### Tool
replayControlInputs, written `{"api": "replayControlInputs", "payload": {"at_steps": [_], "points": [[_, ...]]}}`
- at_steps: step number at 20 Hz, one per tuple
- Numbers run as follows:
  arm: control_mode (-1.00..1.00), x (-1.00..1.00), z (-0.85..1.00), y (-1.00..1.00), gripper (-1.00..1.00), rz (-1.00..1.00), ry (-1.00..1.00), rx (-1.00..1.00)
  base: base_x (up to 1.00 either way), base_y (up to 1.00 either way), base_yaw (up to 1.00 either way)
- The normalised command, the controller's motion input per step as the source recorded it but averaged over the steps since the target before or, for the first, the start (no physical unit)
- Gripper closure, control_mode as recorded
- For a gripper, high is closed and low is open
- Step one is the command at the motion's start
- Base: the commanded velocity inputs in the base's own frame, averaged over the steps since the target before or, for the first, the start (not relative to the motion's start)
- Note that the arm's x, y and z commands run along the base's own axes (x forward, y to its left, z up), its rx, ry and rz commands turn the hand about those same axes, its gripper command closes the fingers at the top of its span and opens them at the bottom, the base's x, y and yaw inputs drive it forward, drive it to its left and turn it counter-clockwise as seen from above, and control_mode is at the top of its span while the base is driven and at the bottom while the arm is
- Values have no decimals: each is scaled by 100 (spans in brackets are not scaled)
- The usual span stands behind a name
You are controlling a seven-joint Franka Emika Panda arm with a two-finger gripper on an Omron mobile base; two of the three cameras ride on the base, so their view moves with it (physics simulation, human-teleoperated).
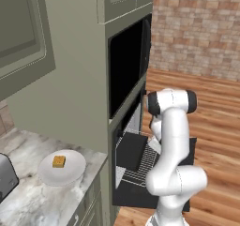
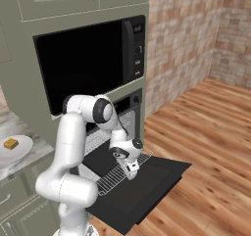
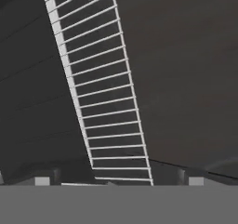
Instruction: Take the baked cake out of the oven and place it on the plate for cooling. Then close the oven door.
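Note:
The baked cake [image 1: 58, 161] [image 2: 11, 143], a small golden-brown cube, sits on the white plate [image 1: 71, 174] [image 2: 20, 153] on the counter at the left. The oven [image 2: 134, 101] stands open, its black oven door [image 2: 152, 183] [image 1: 132, 198] [image 3: 186, 79] folded down flat. The wire rack [image 2: 113, 177] [image 3: 106, 102] is slid out over the door. My gripper [image 2: 131, 174] [image 3: 118, 183] hangs just above the rack's outer end, pointing down, far from the cake. It is open with nothing between its fingers.
A large black microwave cavity [image 2: 83, 59] sits above the oven in the tall green cabinet. A silver toaster [image 1: 5, 176] stands at the counter's left end near the plate. Wooden floor [image 2: 211, 142] stretches to the right, bounded by brick walls.

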Motion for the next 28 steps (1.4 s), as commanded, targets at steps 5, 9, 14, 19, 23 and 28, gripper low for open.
{"api": "replayControlInputs", "payload": {"at_steps": [5,9,14,19,23,28], "points": [[-100,48,-4,-42,-100,-2,16,11,0,0,0],[-100,8,-34,-34,-100,-4,10,18,0,0,0],[-100,7,-48,-14,-100,-13,8,16,0,0,0],[-100,24,-29,1,-100,-19,6,9,0,0,0],[-100,38,-47,6,-100,-15,10,0,0,0,0],[-100,26,-70,11,-100,-11,8,0,0,0,0]]}}
